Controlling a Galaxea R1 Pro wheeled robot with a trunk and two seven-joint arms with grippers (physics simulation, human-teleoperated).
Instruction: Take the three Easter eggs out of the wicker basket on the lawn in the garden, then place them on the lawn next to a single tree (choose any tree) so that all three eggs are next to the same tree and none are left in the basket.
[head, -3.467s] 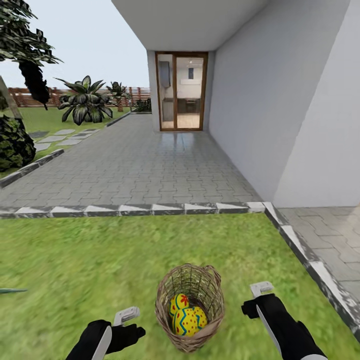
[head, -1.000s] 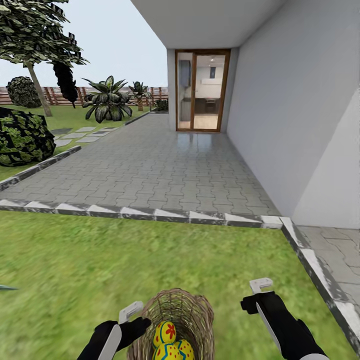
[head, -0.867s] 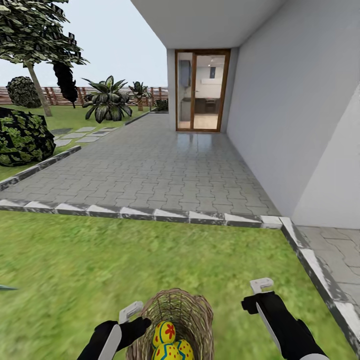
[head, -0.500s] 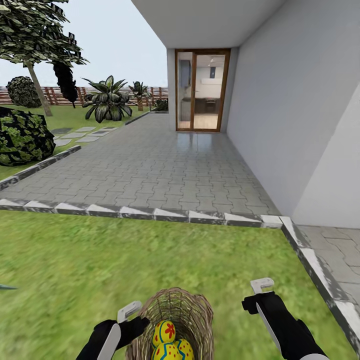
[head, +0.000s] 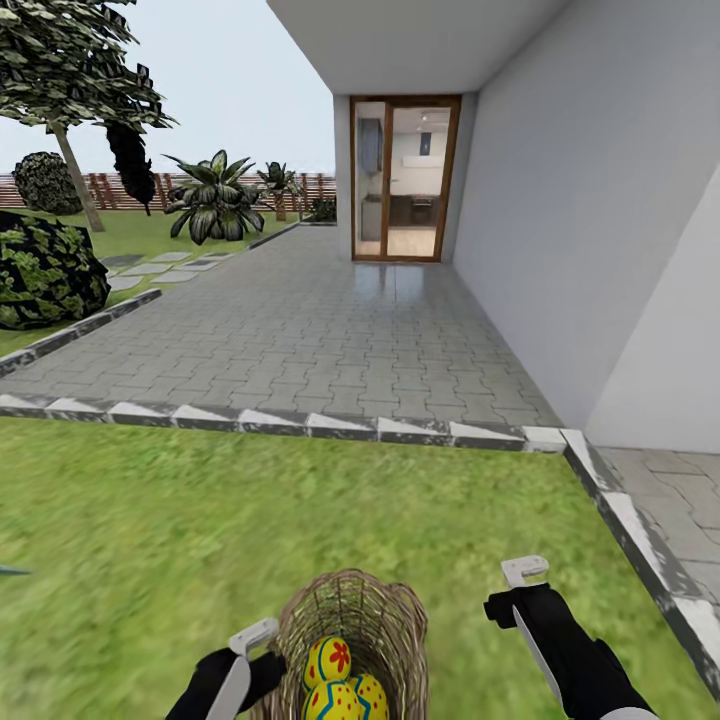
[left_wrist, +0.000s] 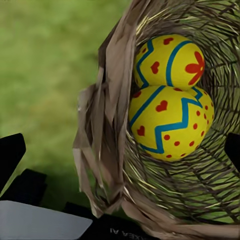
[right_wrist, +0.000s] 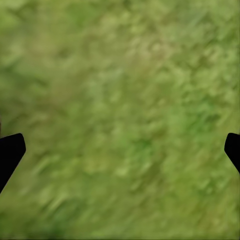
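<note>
We stand on the lawn (head: 150, 520), paving ahead, a tree (head: 70, 100) far left. The wicker basket (head: 350, 620) sits close between our arms, eggs (left_wrist: 167, 120) nested inside. Left gripper (left_wrist: 120, 150) straddles the basket's rim, jaws apart, likely lining up a grasp. Right gripper (right_wrist: 120, 145) hangs wide apart over grass.

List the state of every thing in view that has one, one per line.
Brown wicker basket: upright on the lawn, holding eggs.
Yellow red-flower egg: inside basket.
Yellow blue-zigzag egg: inside basket, against the flower egg.
Left gripper: open, straddling the basket wall.
Right gripper: open, empty, over grass.
</note>
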